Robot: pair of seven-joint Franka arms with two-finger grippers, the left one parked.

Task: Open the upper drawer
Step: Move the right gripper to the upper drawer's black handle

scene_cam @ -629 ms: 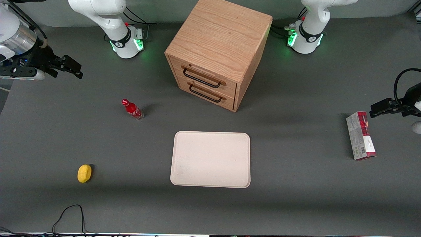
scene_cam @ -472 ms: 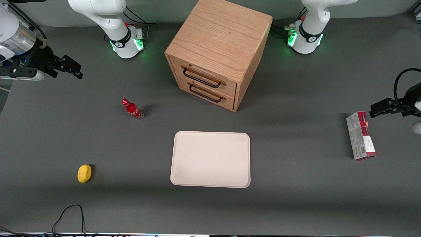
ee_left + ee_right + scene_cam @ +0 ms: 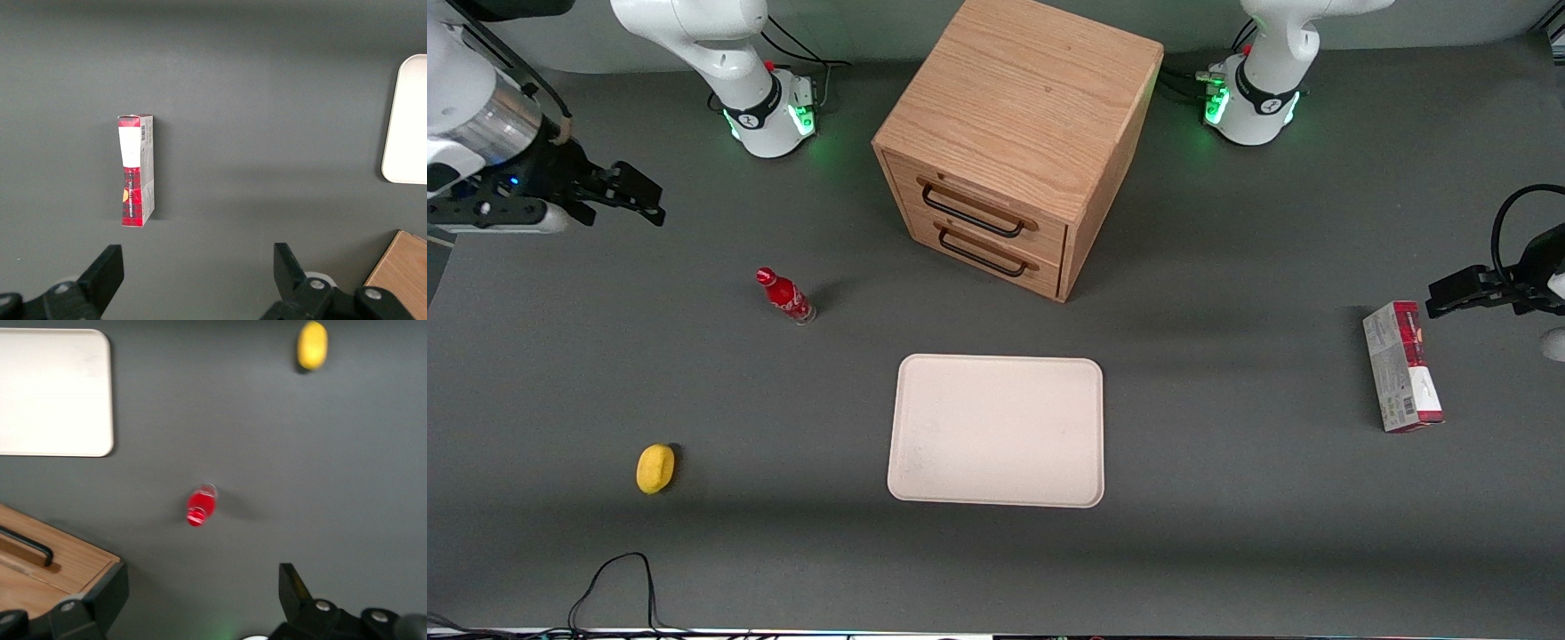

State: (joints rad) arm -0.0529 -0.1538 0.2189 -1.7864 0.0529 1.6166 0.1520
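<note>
**My tool hangs high, well apart from the shut upper drawer**

Front view: a dark grey tabletop [image 3: 1227, 551] carries everything I see. The wooden cabinet [image 3: 1023, 98] stands farthest from the camera, between the two arm bases. Its upper drawer [image 3: 983, 206] is the topmost of two light oak fronts, flush with the cabinet and shut, with a thin black handle [image 3: 972, 212] across it. The bottom drawer [image 3: 985, 252] sits just below with the same handle. My tool [image 3: 640, 197] hangs above bare tabletop toward the working arm's end, well apart from the cabinet and touching nothing. A red bottle [image 3: 784, 296] stands upright nearer the camera than my tool. A cream tray [image 3: 996, 431] lies flat in front of the drawers, nearer the camera. A yellow lemon [image 3: 655, 468] rests nearer still, toward the working arm's end. A red and white carton [image 3: 1401, 365] lies toward the parked arm's end. A black cable [image 3: 618, 582] loops at the tabletop's near edge.

Left wrist view: the carton [image 3: 137, 170] lies on grey tabletop, with a tray edge [image 3: 407, 120] and a cabinet corner [image 3: 400, 273] showing.

Right wrist view: my fingers [image 3: 293, 590] stand spread apart, released, holding nothing. Between and past them I see the bottle [image 3: 201, 505], the lemon [image 3: 312, 345], the tray [image 3: 53, 390] and a cabinet corner [image 3: 73, 560] with one black handle [image 3: 27, 545].
</note>
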